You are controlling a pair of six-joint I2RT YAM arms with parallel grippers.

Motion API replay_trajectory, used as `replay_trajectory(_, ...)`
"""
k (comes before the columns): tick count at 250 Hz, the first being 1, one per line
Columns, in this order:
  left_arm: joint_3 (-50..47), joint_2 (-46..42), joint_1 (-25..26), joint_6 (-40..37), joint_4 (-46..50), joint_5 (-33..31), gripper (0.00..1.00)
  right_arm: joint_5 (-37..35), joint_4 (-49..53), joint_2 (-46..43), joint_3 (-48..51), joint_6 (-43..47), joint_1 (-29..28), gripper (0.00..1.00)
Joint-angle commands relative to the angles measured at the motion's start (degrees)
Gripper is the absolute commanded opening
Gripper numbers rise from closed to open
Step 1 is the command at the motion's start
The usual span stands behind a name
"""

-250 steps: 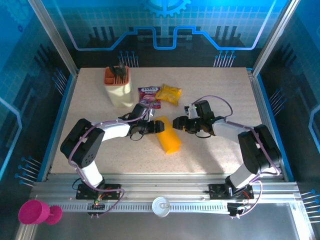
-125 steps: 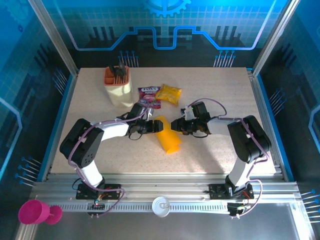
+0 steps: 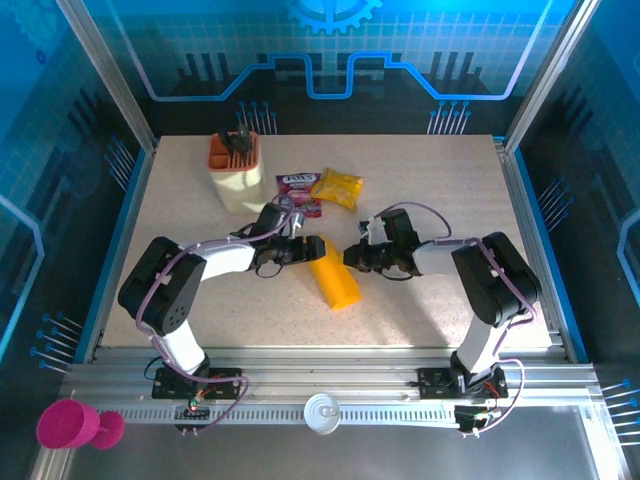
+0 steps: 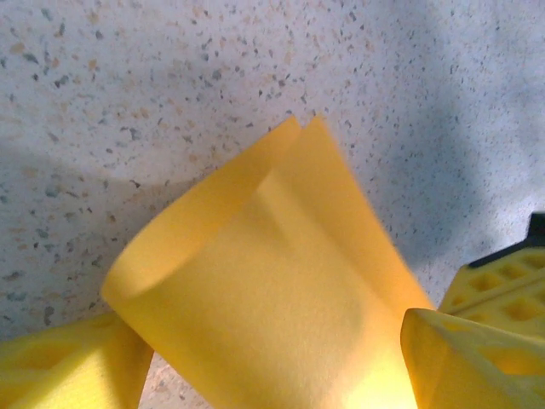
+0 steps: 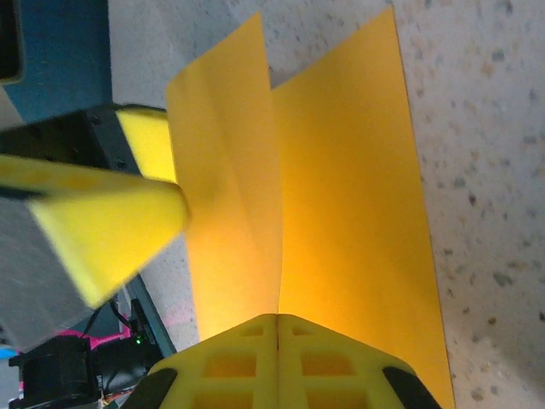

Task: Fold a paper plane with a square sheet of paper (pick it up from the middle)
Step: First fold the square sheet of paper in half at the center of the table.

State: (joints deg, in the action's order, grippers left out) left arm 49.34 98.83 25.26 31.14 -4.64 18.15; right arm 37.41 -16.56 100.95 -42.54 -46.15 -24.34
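Square sheet of paper (image 3: pixel 333 281) lies mid-table between my two grippers. It is doubled over lengthwise into a long narrow strip, with one end lifted toward my fingers.

My right gripper (image 3: pixel 350 257) is clamped tight, pads together. In its wrist view the upper layer's free edge runs straight into the seam between them, so I read it as pinching that edge. My left gripper (image 3: pixel 308 249) stands wide, and the curled end of the sheet bulges between its fingers, not squeezed flat.

Progress, by my reckoning: first centre fold only, and soft at the left end. Nose corners, wings and final creasing all remain; no dart shape yet.

Writing: the sheet is blank. The purple-red packet (image 3: pixel 298 190) behind it carries white lettering, too small to read. The yellow snack bag (image 3: pixel 337 187) beside that has illegible print. The cream holder (image 3: pixel 238 188) shows no label.
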Motion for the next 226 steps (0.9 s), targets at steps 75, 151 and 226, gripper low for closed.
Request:
replay_trajectory(75, 5.22, 3.63, -0.52, -0.30, -0.46, 4.74, 0.77, -14.94, -9.16, -8.52, 9.48, -9.69, -5.06, 0.00)
replay_trajectory(151, 10.54, 6.12, -1.25, -2.15, 2.45, 5.92, 0.77, -23.08, -3.75, -14.64, 7.98, -9.25, -8.18, 0.00)
replay_trajectory(226, 7.08, -0.89, -3.52, -0.29, 3.21, 4.36, 0.81, -25.94, -3.57, -13.28, 7.73, -9.51, -8.78, 0.00)
